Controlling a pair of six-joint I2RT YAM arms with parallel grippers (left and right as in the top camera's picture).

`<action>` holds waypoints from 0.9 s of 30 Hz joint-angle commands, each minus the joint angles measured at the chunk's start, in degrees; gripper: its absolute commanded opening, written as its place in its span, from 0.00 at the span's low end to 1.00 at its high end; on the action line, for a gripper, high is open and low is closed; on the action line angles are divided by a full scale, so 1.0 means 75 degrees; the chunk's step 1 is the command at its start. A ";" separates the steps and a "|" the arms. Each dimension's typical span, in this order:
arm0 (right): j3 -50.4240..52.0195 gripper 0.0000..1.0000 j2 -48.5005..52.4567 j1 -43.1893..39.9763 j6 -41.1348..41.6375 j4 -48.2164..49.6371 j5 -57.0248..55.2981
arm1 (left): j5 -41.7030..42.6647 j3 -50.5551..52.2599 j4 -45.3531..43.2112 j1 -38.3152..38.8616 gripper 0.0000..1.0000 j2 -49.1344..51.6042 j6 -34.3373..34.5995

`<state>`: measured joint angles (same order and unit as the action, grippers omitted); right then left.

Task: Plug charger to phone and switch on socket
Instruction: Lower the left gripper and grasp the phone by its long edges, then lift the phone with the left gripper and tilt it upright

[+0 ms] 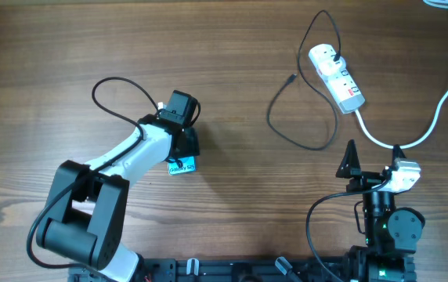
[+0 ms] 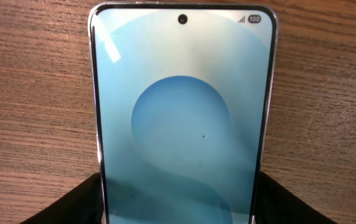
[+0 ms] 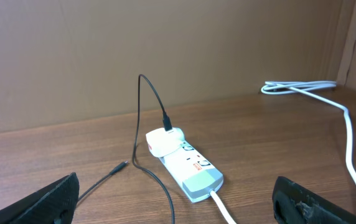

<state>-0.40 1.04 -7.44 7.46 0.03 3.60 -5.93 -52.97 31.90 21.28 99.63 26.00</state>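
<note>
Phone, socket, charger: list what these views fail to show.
Phone: bottom end cut off by the left wrist frame edge; overhead, left gripper covers most of it.
Socket: switch positions too small, overhead and right wrist.
Charger connector: too small to identify, both views.

Glossy smooth screen on phone (image 2: 181,118), matt wood-grain worktop (image 1: 208,63), smooth white plastic socket (image 1: 336,76), matt black charger (image 1: 270,117) cable.

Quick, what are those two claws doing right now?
Left gripper: jaws closing around the small cyan-screened rectangular smartphone.
Right gripper: jaws open, holding nothing.
</note>
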 commanded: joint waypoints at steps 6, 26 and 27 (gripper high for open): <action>0.0015 1.00 -0.0102 -0.0041 0.0017 0.0015 -0.0070 | 0.0469 0.0204 0.0006 -0.0023 0.54 0.0201 0.0044; 0.0015 1.00 -0.0102 -0.0041 0.0020 0.0015 -0.0070 | 0.0510 -0.1676 0.2235 -0.0023 0.49 -0.0175 0.0023; 0.0015 1.00 -0.0102 -0.0041 0.0020 0.0015 -0.0070 | 0.0635 -0.1842 0.2442 -0.0023 0.50 -0.0189 0.0023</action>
<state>-0.40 1.04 -7.44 7.46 0.03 3.60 -3.03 -63.13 47.86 21.28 99.53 26.02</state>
